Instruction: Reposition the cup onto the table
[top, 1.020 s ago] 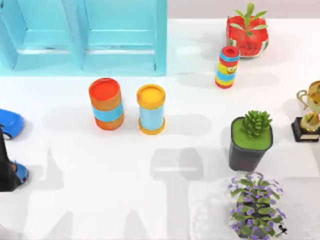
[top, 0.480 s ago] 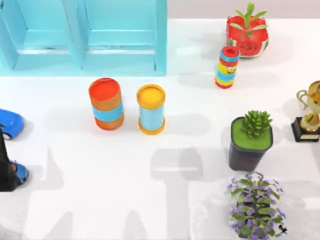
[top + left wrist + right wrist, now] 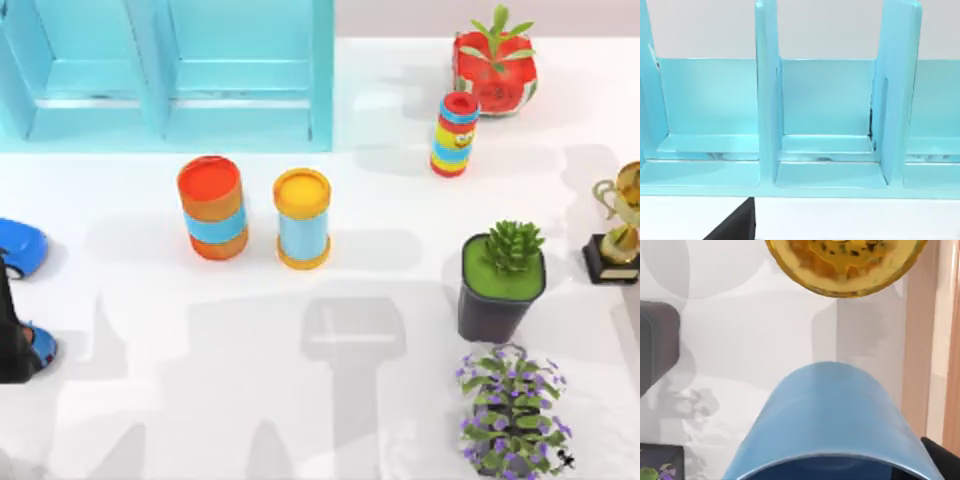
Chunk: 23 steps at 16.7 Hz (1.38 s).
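Note:
The cup (image 3: 830, 425) is plain blue and sits very close in the right wrist view, hanging above the white table (image 3: 740, 350). My right gripper (image 3: 835, 471) is shut on it, and one dark finger (image 3: 943, 458) shows beside its wall. Beyond the cup lies the round golden top of a trophy (image 3: 845, 262). In the top view the table (image 3: 200, 350) carries broad grey shadows across its middle and front. My left arm (image 3: 8, 335) stays parked at the left edge.
A turquoise shelf unit (image 3: 170, 75) stands at the back left. An orange cylinder with a blue band (image 3: 212, 207) and a yellow-topped one (image 3: 302, 218) stand mid-table. A striped cylinder (image 3: 455, 133), a watermelon pot (image 3: 494, 68), a succulent (image 3: 502, 280), a purple-flowered plant (image 3: 510, 410) and the trophy (image 3: 618, 225) fill the right side. A blue toy car (image 3: 18, 247) sits at the left.
The shadows on the table have grown and spread over the middle front and toward the trophy. None of the things standing on the table has moved.

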Tool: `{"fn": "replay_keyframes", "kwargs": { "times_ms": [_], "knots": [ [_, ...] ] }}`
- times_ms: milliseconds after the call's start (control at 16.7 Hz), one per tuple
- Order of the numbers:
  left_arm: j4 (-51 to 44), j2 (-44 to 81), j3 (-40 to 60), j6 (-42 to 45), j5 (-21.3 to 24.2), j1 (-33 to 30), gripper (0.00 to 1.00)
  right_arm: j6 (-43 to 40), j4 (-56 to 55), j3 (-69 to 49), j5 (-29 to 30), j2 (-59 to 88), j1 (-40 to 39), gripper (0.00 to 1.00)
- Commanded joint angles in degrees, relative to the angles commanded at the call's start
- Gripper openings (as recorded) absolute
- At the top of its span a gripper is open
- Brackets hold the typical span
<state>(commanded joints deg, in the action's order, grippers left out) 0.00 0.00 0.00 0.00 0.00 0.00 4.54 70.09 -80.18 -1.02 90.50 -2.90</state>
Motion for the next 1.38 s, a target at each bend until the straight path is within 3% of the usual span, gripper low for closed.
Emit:
{"fn": "replay_keyframes", "kwargs": {
  "times_ms": [480,720,900,1380],
  "knots": [
    [0.0,0.0,0.0,0.0,0.0,0.0,1.00,32.8,1.5,-20.3,-0.1,16.6,-32.8,0.00],
    [0.0,0.0,0.0,0.0,0.0,0.0,1.00,45.2,3.9,-25.9,0.5,24.7,-45.6,0.00],
    [0.0,0.0,0.0,0.0,0.0,0.0,1.00,49.9,5.1,-27.7,0.9,28.1,-50.5,0.00],
    [0.0,0.0,0.0,0.0,0.0,0.0,1.00,50.6,2.8,-25.7,0.9,29.1,-50.9,0.00]
  ]
}}
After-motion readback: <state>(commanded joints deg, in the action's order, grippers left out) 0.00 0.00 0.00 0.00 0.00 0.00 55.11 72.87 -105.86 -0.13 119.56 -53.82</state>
